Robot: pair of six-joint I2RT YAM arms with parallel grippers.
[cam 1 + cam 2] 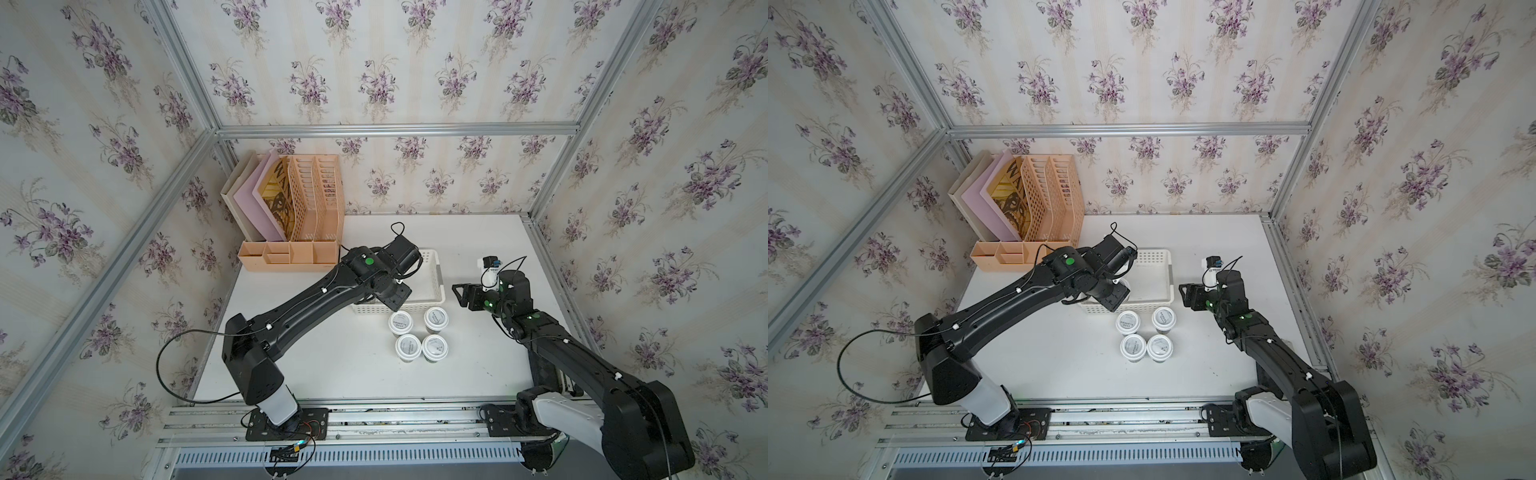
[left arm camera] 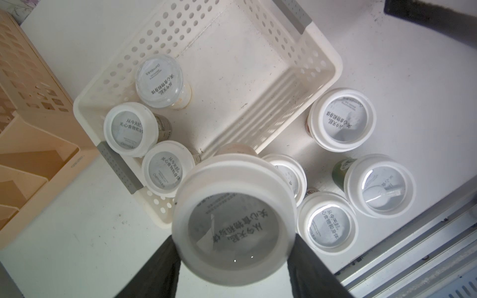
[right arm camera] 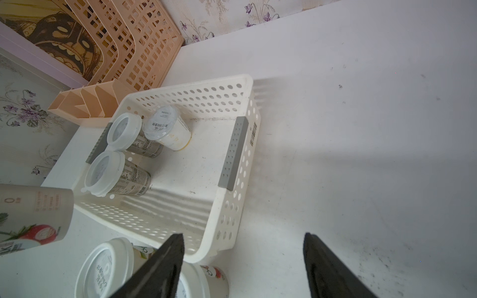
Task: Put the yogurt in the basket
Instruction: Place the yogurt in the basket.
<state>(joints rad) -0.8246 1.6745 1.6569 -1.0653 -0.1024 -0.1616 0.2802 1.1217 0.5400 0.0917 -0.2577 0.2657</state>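
Observation:
My left gripper (image 2: 233, 238) is shut on a yogurt (image 2: 233, 219), with a black finger on each side of its white lid. It hangs over the front edge of the white perforated basket (image 2: 335, 69), near its left end. In both top views the arm's wrist hides this gripper (image 1: 395, 297) and its cup. Three yogurt cups (image 2: 130, 129) sit in the basket's left end; one with a clear lid (image 3: 165, 126) leans over. Several more cups (image 1: 419, 332) stand on the table in front of the basket (image 1: 438, 274). My right gripper (image 1: 459, 293) hovers open and empty to the right of the basket.
A peach slatted file organizer (image 1: 299, 216) with folders stands at the back left, close to the basket's left end. Aluminium frame rails (image 1: 374, 415) run along the table's front edge. The right side of the white table (image 3: 361, 129) is bare.

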